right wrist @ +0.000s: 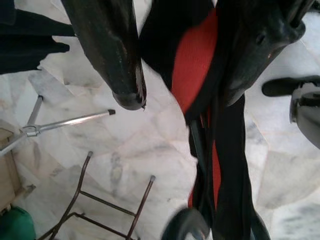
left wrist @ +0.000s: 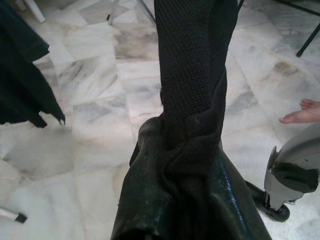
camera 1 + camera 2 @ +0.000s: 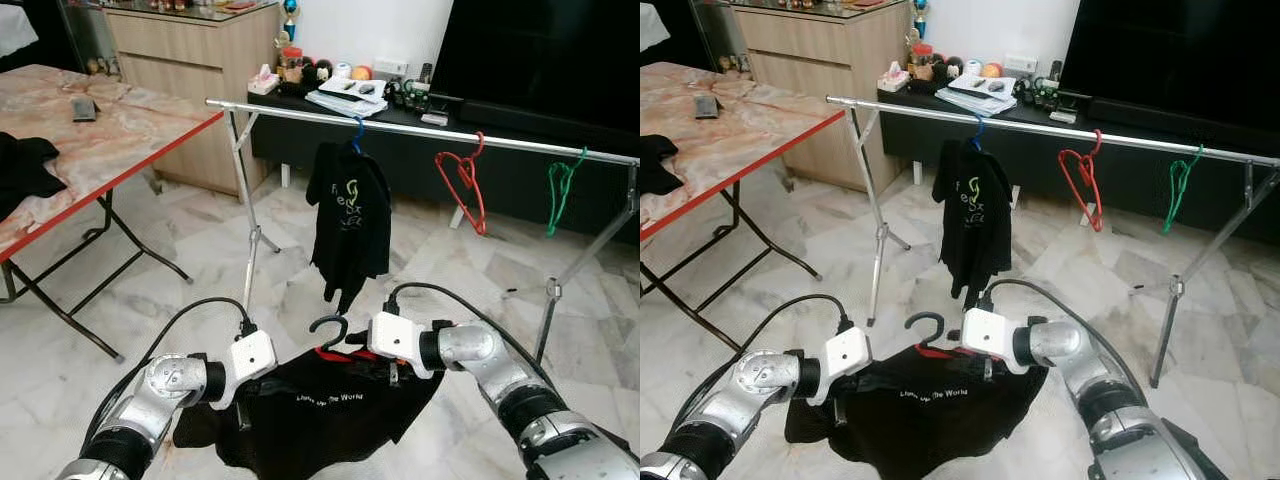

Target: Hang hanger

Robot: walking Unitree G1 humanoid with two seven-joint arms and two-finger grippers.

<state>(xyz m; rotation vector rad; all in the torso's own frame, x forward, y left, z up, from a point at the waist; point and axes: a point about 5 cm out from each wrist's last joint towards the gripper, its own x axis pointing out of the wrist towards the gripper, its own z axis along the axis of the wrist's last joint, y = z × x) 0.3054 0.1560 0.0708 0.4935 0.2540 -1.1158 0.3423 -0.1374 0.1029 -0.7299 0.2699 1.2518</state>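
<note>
Only your left gripper is clenched on the black T-shirt (image 3: 320, 405) you are carrying. Your left gripper (image 3: 243, 413) pinches a bunched shoulder of the fabric, and its wrist view shows the cloth twisted into a rope between the two black fingers (image 2: 150, 200). Your right gripper (image 3: 393, 374) is open near the red-lined collar, with fabric between its fingers (image 1: 115, 55). The dark hanger (image 3: 330, 328) sits inside the shirt, its hook standing upright between your two wrists, below and in front of the rail and not touching it.

Ahead of you, the silver clothes rail (image 3: 420, 127) spans the room on folding legs. A second black T-shirt (image 3: 349, 212) hangs from it on a blue hanger (image 3: 357, 132). Further to your right an empty red hanger (image 3: 464, 180) hangs on the rail, and beyond it an empty green hanger (image 3: 561, 190).

On your left stands a marble-patterned folding table (image 3: 110, 135) with a red edge, a dark garment (image 3: 22, 170) lying on its near end. A low black console (image 3: 400, 140) with small clutter runs behind the rail, on a pale marble floor (image 3: 200, 260). A person's bare toes (image 2: 304, 111) show in the left wrist view.
</note>
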